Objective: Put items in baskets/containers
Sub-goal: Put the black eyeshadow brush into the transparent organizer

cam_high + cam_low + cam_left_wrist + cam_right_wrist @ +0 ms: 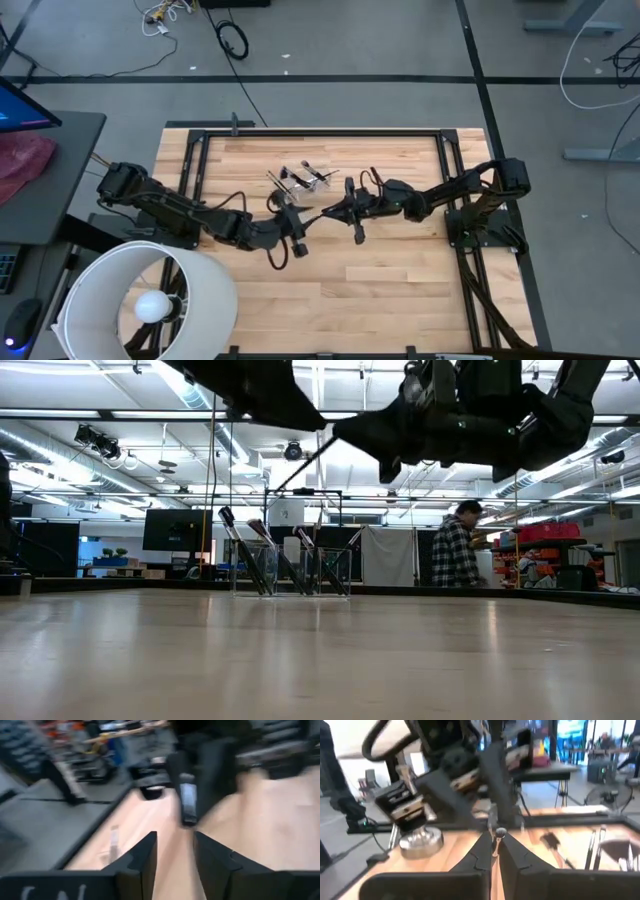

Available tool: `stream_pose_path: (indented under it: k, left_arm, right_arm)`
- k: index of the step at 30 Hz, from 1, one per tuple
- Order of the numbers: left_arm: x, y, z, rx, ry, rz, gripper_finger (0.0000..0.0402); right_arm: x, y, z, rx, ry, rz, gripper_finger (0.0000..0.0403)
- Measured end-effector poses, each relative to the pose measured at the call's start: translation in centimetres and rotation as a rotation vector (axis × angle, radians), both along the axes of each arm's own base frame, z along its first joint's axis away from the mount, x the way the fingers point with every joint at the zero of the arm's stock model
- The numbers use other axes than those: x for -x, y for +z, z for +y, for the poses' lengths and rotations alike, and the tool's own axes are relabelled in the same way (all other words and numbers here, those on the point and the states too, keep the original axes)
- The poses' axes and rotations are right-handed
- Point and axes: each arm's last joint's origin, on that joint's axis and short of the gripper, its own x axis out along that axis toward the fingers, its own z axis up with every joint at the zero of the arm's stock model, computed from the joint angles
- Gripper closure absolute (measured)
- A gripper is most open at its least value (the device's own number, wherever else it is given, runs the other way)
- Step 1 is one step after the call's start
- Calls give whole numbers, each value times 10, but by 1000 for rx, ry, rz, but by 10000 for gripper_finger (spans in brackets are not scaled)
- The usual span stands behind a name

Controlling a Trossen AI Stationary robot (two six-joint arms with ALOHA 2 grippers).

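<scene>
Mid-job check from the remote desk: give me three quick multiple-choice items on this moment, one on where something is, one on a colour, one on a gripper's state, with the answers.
1. Where does the clear cup of brushes stand?
A. at the table's far middle, beyond both grippers
B. beside the lampshade at the near left corner
C. on the floor

2. What colour is the lampshade?
A. black
B. white
C. red

3. How is the right gripper?
A. wide open and empty
B. shut on a slim brush with a silver end
C. out of sight

Answers: 1 A, the high view shows the cup past the grippers near the far edge. 2 B, it is white in the high view. 3 B, its wrist view shows the fingers closed on a thin silver-ended stick. The left gripper stands open nearby.
</scene>
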Motion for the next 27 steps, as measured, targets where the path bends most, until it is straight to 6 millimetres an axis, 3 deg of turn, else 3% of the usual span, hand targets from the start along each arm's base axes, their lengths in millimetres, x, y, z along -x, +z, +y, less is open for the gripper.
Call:
stream_pose_path:
  k: [6,11,20,24,27]
  left_arm:
    - [7,0,-5,-114,188,2,258]
    - [12,3,-12,-215,259,23,257]
    - [16,5,-10,-282,394,22,257]
    - [16,5,-10,-287,410,21,257]
    - [16,5,-11,-288,408,21,257]
  right_arm:
    - [0,-8,-5,6,-159,79,390]
    - [-6,0,-16,55,-367,65,390]
    - [-62,46,-29,252,-369,373,390]
    - [-83,48,-31,338,-367,346,390]
    - [-93,38,-33,353,-359,362,390]
